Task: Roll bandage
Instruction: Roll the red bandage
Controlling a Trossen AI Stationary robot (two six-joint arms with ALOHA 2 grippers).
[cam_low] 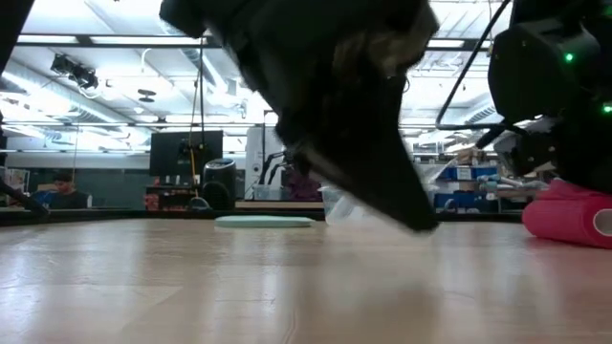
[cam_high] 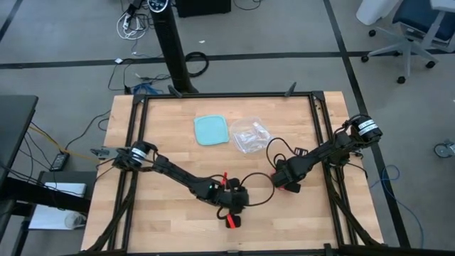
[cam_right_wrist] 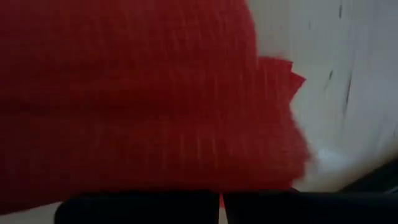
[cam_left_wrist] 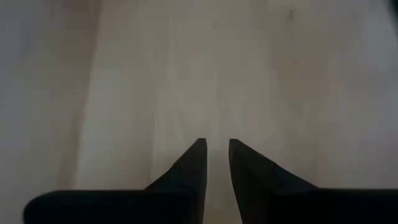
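Wooden table (cam_high: 170, 128): we keep the right gripper (cam_high: 288, 185) clenched beside the bandage (cam_right_wrist: 143, 93) roll, steadying it; left gripper (cam_left_wrist: 214, 165), slightly parted, hovers over bare table.

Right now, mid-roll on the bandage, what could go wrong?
1. The right gripper is shut at the red roll; a ragged edge sticks out in its wrist view, so the roll may loosen.
2. The left gripper sits low over bare table with fingers slightly apart, gripping nothing visible; the strip could slip or bunch.
3. The cables between the arms might snag.
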